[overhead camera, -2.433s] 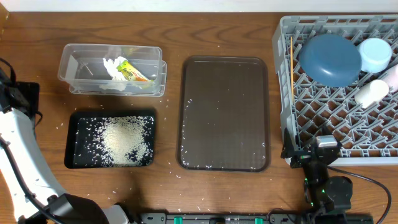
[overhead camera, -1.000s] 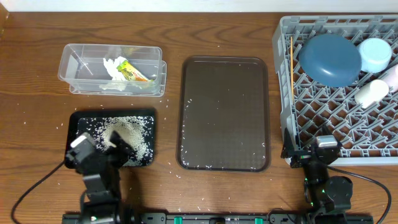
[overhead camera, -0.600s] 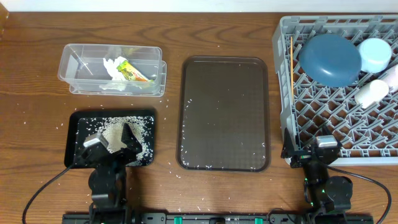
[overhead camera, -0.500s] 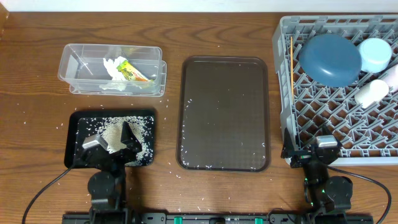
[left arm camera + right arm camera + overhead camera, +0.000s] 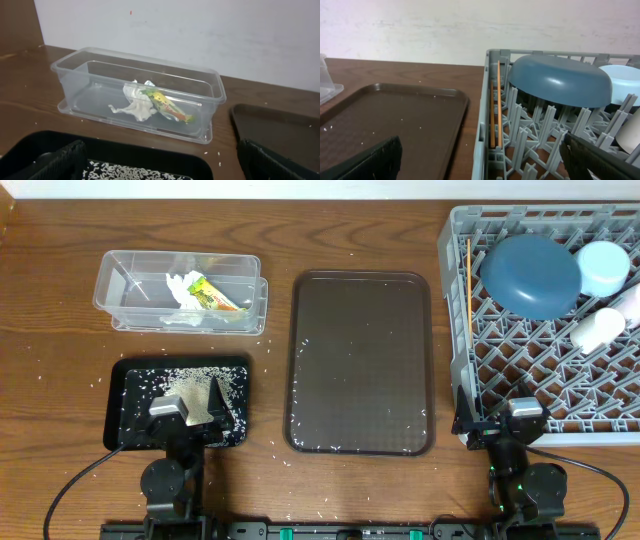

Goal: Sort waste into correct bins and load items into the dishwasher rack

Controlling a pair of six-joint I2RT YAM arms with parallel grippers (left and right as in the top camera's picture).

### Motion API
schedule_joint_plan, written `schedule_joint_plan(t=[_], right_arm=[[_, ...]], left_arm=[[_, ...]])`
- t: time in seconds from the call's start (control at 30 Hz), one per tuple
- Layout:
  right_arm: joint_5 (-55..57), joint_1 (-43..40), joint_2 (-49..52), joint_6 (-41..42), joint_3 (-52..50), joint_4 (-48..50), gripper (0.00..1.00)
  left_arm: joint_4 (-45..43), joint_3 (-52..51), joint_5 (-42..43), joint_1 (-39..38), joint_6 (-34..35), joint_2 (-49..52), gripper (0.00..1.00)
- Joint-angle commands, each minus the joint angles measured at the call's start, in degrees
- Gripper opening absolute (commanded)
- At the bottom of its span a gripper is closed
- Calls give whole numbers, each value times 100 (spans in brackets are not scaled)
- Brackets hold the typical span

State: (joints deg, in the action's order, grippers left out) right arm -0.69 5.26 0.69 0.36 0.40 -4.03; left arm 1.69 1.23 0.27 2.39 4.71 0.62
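The clear tub (image 5: 180,292) holds the yellow-green wrapper (image 5: 212,294) with white paper; both show in the left wrist view, tub (image 5: 95,95) and wrapper (image 5: 167,106). The black tray (image 5: 125,395) holds the rice heap (image 5: 190,385). My left gripper (image 5: 190,404) is open and empty, well above the tray's front part, with rice (image 5: 135,172) below it. The grey rack (image 5: 520,380) holds the dark blue bowl (image 5: 530,275), light blue bowl (image 5: 603,268), a white cup (image 5: 597,328) and chopsticks (image 5: 469,285). My right gripper (image 5: 505,420) is open and empty at the rack's front left corner.
The brown serving tray (image 5: 362,362) lies between the bins and the rack, with a few rice grains on it. Loose grains are scattered on the wooden table (image 5: 60,370) around the black tray. A pale pinkish thing (image 5: 633,300) is cut off at the rack's right edge.
My left arm has swung in from the left edge to the table's front. Its gripper now sits over the black tray's front and has shifted well to the right. The right arm has not moved.
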Motion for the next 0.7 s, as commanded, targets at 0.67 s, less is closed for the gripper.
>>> schedule_joint_plan(t=[0.67], right_arm=[[-22,-70,-35,-76,-9,-24,99]], left_arm=[[234,-101,59,-33,-105,-37,98]])
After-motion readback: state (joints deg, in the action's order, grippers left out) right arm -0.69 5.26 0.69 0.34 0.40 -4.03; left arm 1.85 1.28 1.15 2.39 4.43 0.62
